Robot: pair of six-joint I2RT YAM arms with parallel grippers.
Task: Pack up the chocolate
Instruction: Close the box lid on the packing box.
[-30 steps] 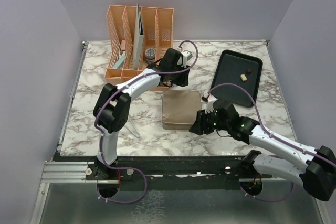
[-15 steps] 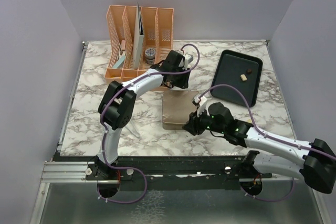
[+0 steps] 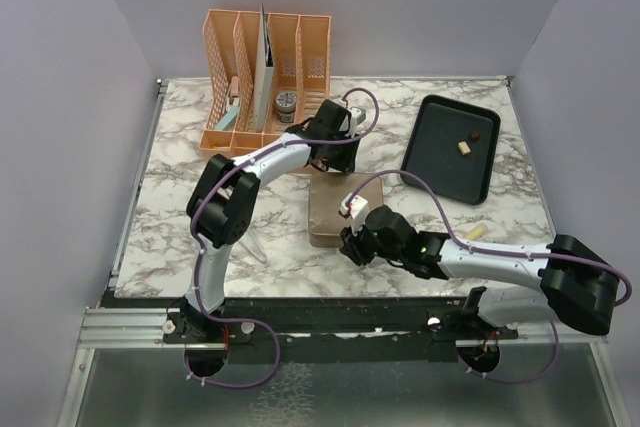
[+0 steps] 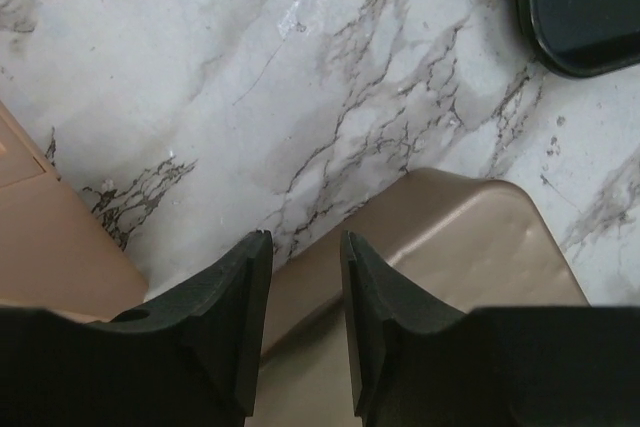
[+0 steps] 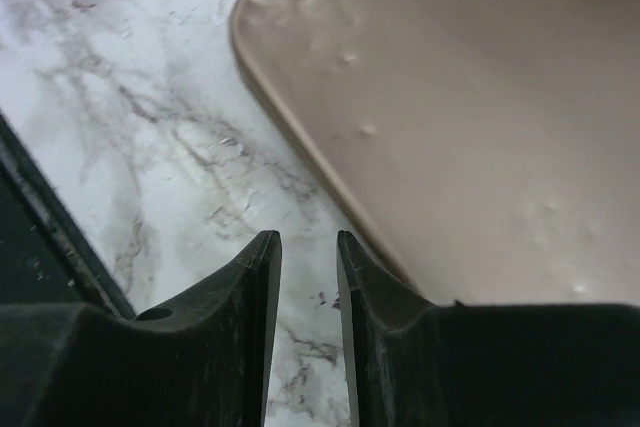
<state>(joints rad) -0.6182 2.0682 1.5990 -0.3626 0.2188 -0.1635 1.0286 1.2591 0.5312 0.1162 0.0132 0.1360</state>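
Observation:
The square gold tin point(image 3: 328, 209) lies with its lid on at the table's middle. My left gripper point(image 3: 330, 165) hangs over its far edge, jaws a narrow gap apart; in the left wrist view the tin's rim point(image 4: 450, 247) runs under the left gripper point(image 4: 305, 247). At the tin's near edge my right gripper point(image 3: 349, 244) is low, and the right wrist view shows that right gripper point(image 5: 308, 239) narrowly open over bare marble just left of the tin point(image 5: 480, 97). Two chocolate pieces, one dark point(image 3: 475, 134) and one cream point(image 3: 463, 148), lie on the black tray point(image 3: 440, 162).
An orange file rack point(image 3: 265, 67) stands at the back left with a small round jar point(image 3: 286, 102) in one of its slots. A small cream piece point(image 3: 475, 234) lies on the marble near the right forearm. The tray's corner point(image 4: 580, 7) shows in the left wrist view.
My right arm has swung left, carrying its gripper from the tin's right side to its near edge, jaws narrowing. The left gripper has barely moved.

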